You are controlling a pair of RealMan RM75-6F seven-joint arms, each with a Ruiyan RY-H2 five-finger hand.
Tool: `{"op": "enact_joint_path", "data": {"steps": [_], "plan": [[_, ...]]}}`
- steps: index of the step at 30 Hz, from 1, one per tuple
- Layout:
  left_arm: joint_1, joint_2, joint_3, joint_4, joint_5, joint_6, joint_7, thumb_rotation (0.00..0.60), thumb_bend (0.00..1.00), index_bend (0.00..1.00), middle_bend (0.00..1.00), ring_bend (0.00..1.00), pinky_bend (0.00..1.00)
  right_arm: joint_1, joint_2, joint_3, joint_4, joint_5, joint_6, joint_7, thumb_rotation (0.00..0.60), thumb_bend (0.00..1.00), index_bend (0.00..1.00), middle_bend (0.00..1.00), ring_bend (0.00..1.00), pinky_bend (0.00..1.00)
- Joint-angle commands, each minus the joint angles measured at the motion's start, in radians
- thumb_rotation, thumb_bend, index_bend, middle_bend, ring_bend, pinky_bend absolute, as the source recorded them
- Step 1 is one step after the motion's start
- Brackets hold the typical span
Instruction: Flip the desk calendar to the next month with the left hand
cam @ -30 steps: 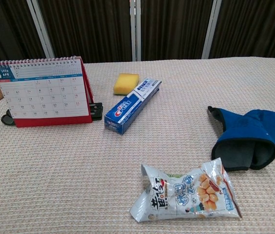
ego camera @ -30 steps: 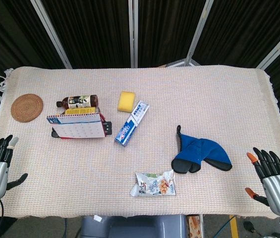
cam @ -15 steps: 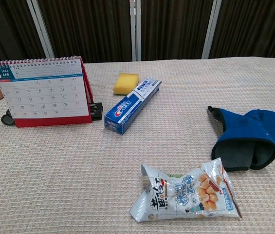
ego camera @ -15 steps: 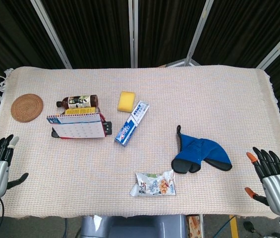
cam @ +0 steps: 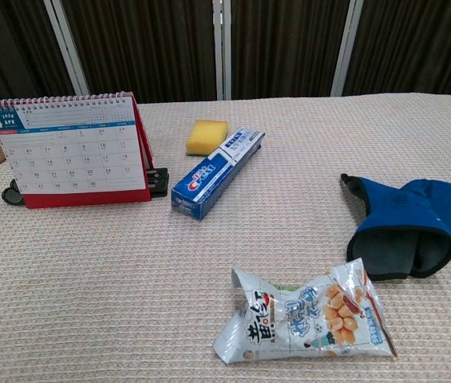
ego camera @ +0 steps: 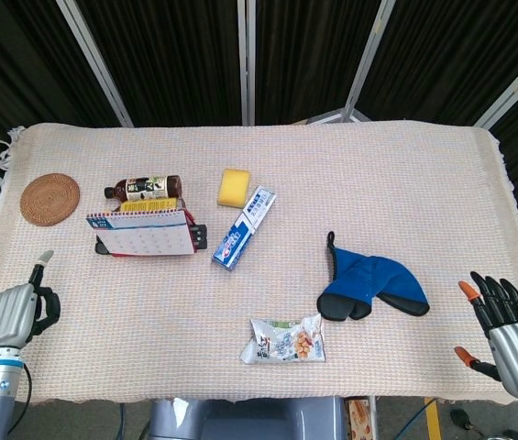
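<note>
The desk calendar (ego camera: 141,234) stands upright at the table's left with its spiral binding on top. In the chest view the calendar (cam: 69,153) shows an April page on a red base. My left hand (ego camera: 20,312) hovers over the near left edge of the table, well in front and to the left of the calendar. Most of its fingers are curled in, one points forward, and it holds nothing. My right hand (ego camera: 508,332) hangs off the near right corner with fingers spread and empty. Neither hand appears in the chest view.
A bottle (ego camera: 144,188) lies behind the calendar, and a woven coaster (ego camera: 49,198) sits to its left. A yellow sponge (cam: 207,136) and a toothpaste box (cam: 217,171) lie to the calendar's right. A blue oven mitt (ego camera: 373,286) and a snack bag (ego camera: 286,339) lie nearer the front.
My left hand has turned and moved slightly right onto the table edge, its fingers curling in with one left pointing. The right hand stayed still. The calendar is unmoved.
</note>
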Motion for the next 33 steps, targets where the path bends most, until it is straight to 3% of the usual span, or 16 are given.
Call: {"op": "enact_joint_path", "data": {"steps": [1,12,33], "plan": [[-0.073,-0.013,-0.040,-0.007,-0.147,-0.122,-0.010,0.600,0.72,0.00,0.76,0.75,0.66,0.000,0.001,0.000,-0.001,-0.002,0.002,0.001,0.600,0.04,0.00,0.00,0.00,0.00],[-0.197,-0.128,-0.054,0.109,-0.370,-0.197,0.111,0.600,0.72,0.00,0.76,0.75,0.66,0.000,0.004,0.001,0.000,0.002,0.001,0.009,0.600,0.04,0.00,0.00,0.00,0.00],[-0.319,-0.214,-0.069,0.210,-0.529,-0.225,0.196,0.600,0.73,0.00,0.76,0.75,0.66,0.006,-0.003,0.004,0.008,0.018,-0.017,0.007,0.600,0.04,0.00,0.00,0.00,0.00]]}}
